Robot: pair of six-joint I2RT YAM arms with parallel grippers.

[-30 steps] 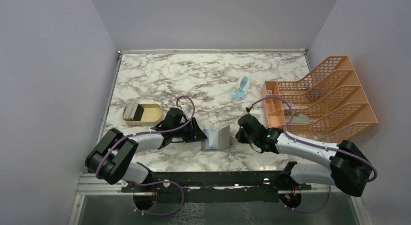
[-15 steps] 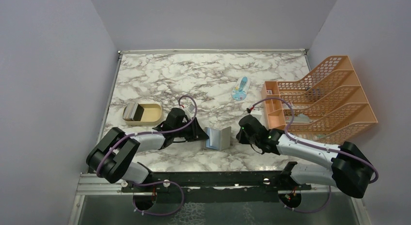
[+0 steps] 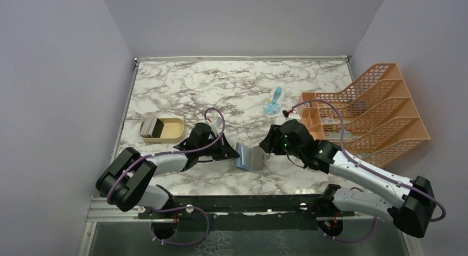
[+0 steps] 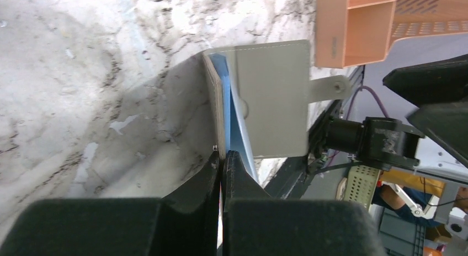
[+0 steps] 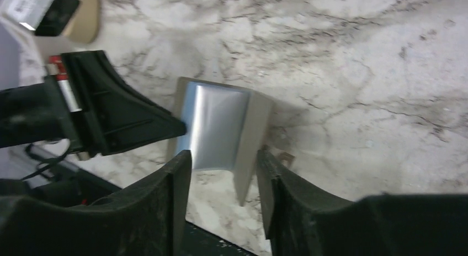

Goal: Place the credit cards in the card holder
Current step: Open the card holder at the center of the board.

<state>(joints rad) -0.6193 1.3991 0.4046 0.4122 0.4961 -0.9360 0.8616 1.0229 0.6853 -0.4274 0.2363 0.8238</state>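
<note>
The card holder [image 3: 249, 156] stands on edge on the marble, opened in a V, its pale blue inside [image 5: 215, 121] facing up. My left gripper [image 3: 234, 153] is shut on its left flap; in the left wrist view the jaws [image 4: 222, 156] pinch that flap's edge, with the right flap and tab [image 4: 273, 96] beyond. My right gripper [image 5: 223, 165] is open just over the holder, and the right flap stands between its fingers, near the right finger [image 5: 270, 179]. Greyish credit cards [image 3: 149, 125] lie in the tan tray [image 3: 171, 129].
A large orange mesh file rack [image 3: 370, 110] fills the right side of the table, close behind the right arm. A light blue-and-white packet [image 3: 274, 100] lies mid-table beyond the holder. The table's near edge runs in front of the holder.
My left gripper has closed on the holder's left flap. My right gripper has opened, and its arm has swung up and back towards the rack. The holder shifted slightly right.
</note>
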